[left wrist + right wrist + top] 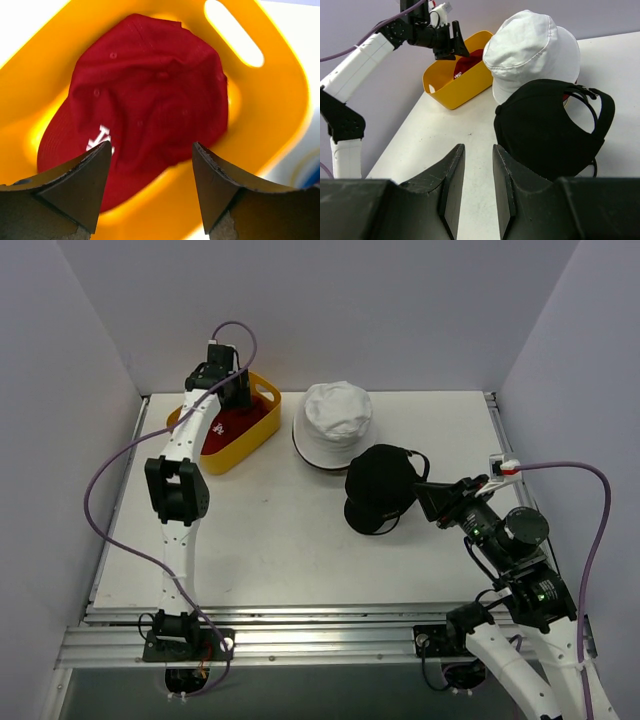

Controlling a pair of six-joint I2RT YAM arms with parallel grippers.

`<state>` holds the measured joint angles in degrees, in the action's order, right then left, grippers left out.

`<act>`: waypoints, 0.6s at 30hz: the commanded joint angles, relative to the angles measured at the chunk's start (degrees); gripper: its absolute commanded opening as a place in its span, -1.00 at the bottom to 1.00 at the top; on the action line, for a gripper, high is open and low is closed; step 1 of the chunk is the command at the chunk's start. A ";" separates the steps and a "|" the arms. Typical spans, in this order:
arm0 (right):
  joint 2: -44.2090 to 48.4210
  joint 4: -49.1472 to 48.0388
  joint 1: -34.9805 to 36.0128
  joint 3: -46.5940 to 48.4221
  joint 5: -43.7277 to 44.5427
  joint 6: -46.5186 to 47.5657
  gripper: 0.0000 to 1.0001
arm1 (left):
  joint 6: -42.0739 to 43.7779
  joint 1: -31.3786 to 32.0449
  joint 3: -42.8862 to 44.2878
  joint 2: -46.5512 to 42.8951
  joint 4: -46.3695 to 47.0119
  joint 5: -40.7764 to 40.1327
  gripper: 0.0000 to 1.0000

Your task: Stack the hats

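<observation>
A red cap (145, 100) with a white logo lies inside the yellow basket (280, 100). My left gripper (151, 145) hangs open just above it, holding nothing; from above the left gripper (232, 390) is over the basket's far end. A white bucket hat (337, 420) sits at the table's far middle, with a dark red edge showing under its brim. A black cap (382, 485) leans against its near side. My right gripper (478, 147) is high over the table just right of the black cap (545, 135), open by a narrow gap with nothing between its fingers.
The yellow basket (243, 445) stands at the far left, close to the left wall. The right gripper (430, 498) sits right of the black cap. Bare tabletop (280, 540) spreads across the near half.
</observation>
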<state>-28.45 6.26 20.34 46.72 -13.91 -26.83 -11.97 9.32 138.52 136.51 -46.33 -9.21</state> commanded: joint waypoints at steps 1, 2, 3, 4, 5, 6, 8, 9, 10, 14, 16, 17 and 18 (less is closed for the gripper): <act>1.11 -2.39 0.49 -0.84 -1.03 1.17 -0.49 | 2.21 -0.27 9.55 5.85 -3.77 -2.65 0.48; 1.11 -2.39 0.49 -0.84 -1.03 1.17 -0.49 | 2.21 -0.36 10.10 6.75 -3.42 -2.57 0.48; 1.11 -2.48 0.41 -1.01 -0.94 1.25 -0.49 | 2.21 -0.44 10.19 7.89 -2.72 -2.48 0.49; 1.11 -2.40 0.49 -1.10 -1.03 1.25 -0.49 | 2.21 -0.79 9.76 8.33 -1.15 -2.04 0.50; 1.11 -2.39 0.49 -1.10 -1.12 1.17 -0.49 | 1.95 -0.97 9.58 8.68 -0.44 -1.95 0.51; 1.11 -2.48 0.49 -1.28 -1.47 1.17 -0.49 | 1.43 -1.15 9.49 9.56 0.09 -1.95 0.52; 1.29 -2.57 0.49 -1.28 -1.64 1.16 -0.49 | 0.90 -1.67 8.44 10.44 1.85 -1.51 0.52; 1.38 -2.57 0.49 -1.28 -1.64 1.17 -0.49 | 0.81 -1.76 8.09 10.79 2.46 -1.51 0.52; 1.64 -2.40 0.41 -1.19 -1.47 1.25 -0.49 | 0.80 -1.85 7.74 11.49 3.60 -1.42 0.52; 2.43 -2.22 0.49 -1.10 -1.56 1.17 -0.49 | 1.07 -1.94 5.54 12.73 6.07 -1.34 0.50; 2.78 -2.31 0.40 -1.02 -1.56 1.17 -0.48 | 0.63 -1.94 5.62 14.13 6.33 -1.25 0.47; 2.78 -2.31 0.49 -1.10 -1.82 1.17 -0.48 | 0.72 -2.03 6.93 14.83 4.77 -0.81 0.43; 2.87 -2.22 0.41 -1.02 -1.82 1.17 -0.48 | 0.11 -2.11 8.94 15.97 4.06 -0.98 0.33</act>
<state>-26.09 6.28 20.34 45.47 -14.46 -26.68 -11.44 7.60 144.16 150.06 -43.38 -10.26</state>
